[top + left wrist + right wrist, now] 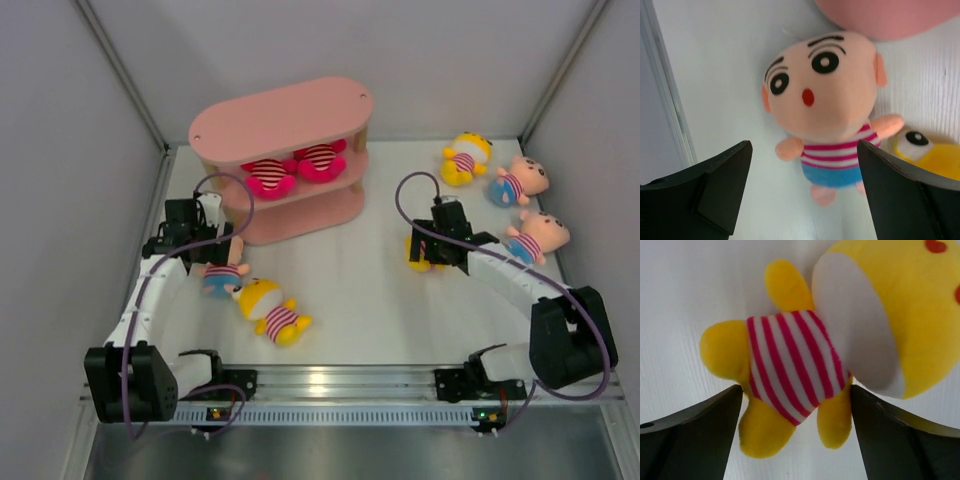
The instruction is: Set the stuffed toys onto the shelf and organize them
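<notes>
The pink shelf (pixel 280 130) stands at the back left, and two stuffed toys (pixel 270 177) (pixel 321 160) lie on its middle board. My left gripper (pixel 205 248) (pixel 804 167) hangs open over a peach-headed doll (pixel 222 276) (pixel 822 97) lying face up on the table, its blue bottom between the fingers (pixel 722 182). A yellow doll (pixel 276 313) (pixel 930 155) lies beside it. My right gripper (pixel 438 250) (pixel 796 407) is open astride another yellow doll (pixel 418 256) (pixel 790 365), one leg and one arm between the fingers.
At the back right lie a yellow doll (pixel 465 157) and two peach-headed dolls (pixel 518 181) (pixel 537 236). The shelf's base (pixel 890 17) is just beyond the left doll's head. Grey walls enclose the table on three sides, with a metal rail (pixel 330 380) along the near edge.
</notes>
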Robot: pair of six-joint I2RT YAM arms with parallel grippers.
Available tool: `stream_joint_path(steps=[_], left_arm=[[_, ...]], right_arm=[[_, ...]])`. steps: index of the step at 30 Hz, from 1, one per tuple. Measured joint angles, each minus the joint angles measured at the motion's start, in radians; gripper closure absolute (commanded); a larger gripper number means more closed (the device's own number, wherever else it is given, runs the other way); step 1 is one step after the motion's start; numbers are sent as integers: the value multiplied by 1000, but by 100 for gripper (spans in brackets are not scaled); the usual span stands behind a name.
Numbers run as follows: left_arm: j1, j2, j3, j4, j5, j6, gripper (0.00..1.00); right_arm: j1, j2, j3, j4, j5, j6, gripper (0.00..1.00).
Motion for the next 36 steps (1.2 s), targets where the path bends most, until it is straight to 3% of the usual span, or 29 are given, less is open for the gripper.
stream_joint_path(steps=[1,3,4,6,8,11,15,18,22,29,36], left_arm=[[0,-4,7,-38,0,10,9],[0,-8,24,-113,-2,23,11],[0,-8,37,-152,4,34,12],[1,-8,77,-240,36,61,13],[2,-9,132,-328,96,98,12],[2,-22,224,-450,231,189,12],[-12,-53,330,-552,435,276,2],[-68,-61,399,-582,555,310,1],[-238,-35,525,-603,654,314,1],[-455,-12,648,-567,658,233,1],[-509,-12,697,-557,575,192,1]], right_arm=[[18,16,6,2,2,-13,17],[60,56,31,5,3,-44,36],[76,76,43,6,4,-59,62],[96,116,64,8,7,-89,90],[101,128,69,10,2,-111,100],[107,99,69,8,-19,-142,100],[172,-40,70,-10,-62,-217,100],[297,-153,121,-54,-94,-274,100],[521,-193,319,-87,-121,-332,100],[749,-66,643,-124,-109,-358,100],[816,79,724,-184,-115,-386,100]])
